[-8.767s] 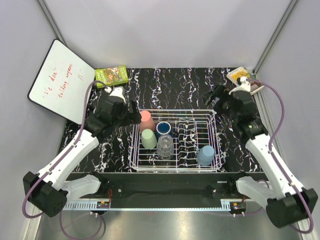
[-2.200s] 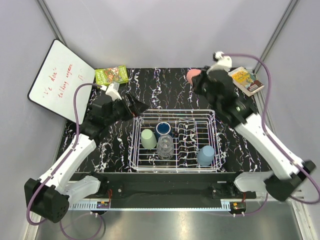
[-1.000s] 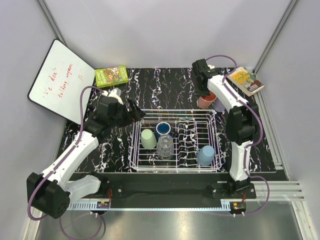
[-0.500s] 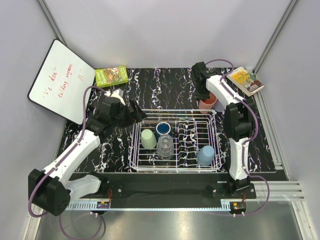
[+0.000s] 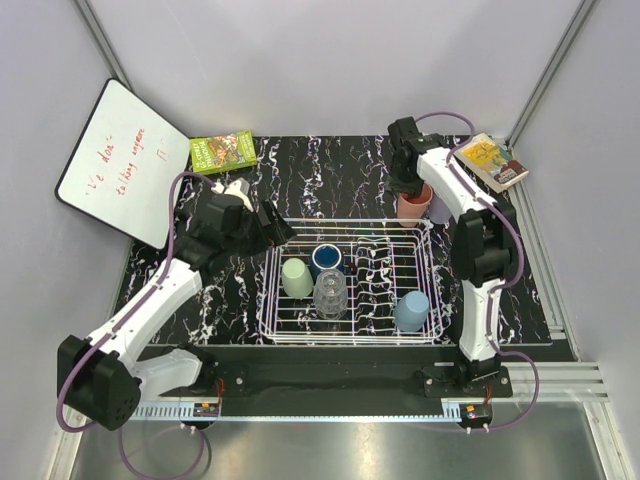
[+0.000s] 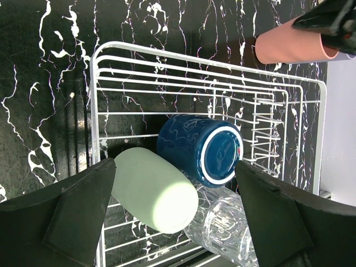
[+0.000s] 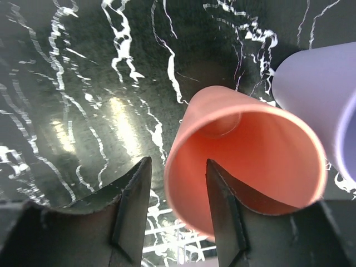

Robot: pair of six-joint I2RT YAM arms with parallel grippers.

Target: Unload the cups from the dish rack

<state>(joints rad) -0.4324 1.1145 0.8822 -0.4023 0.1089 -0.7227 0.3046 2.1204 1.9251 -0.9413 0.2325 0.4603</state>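
The white wire dish rack (image 5: 345, 222) holds a pale green cup (image 5: 297, 277), a dark blue cup (image 5: 328, 258), a clear glass (image 5: 330, 293) and a light blue-grey cup (image 5: 411, 310). A salmon-pink cup (image 5: 413, 203) stands on the table behind the rack's far right corner, next to a lavender cup (image 7: 317, 83). My right gripper (image 7: 178, 161) is open and straddles the salmon cup's (image 7: 250, 167) rim, one finger inside and one outside. My left gripper (image 6: 175, 163) hangs open over the rack's (image 6: 167, 53) left end, above the pale green cup (image 6: 153, 194) and dark blue cup (image 6: 200, 147).
A whiteboard (image 5: 120, 160) leans at the back left. A green box (image 5: 223, 152) lies beside it, and a book (image 5: 490, 160) sits at the back right corner. Grey walls enclose the black marbled table.
My right gripper's jaws have parted from the salmon-pink cup, which now stands on the table. The left arm has barely shifted.
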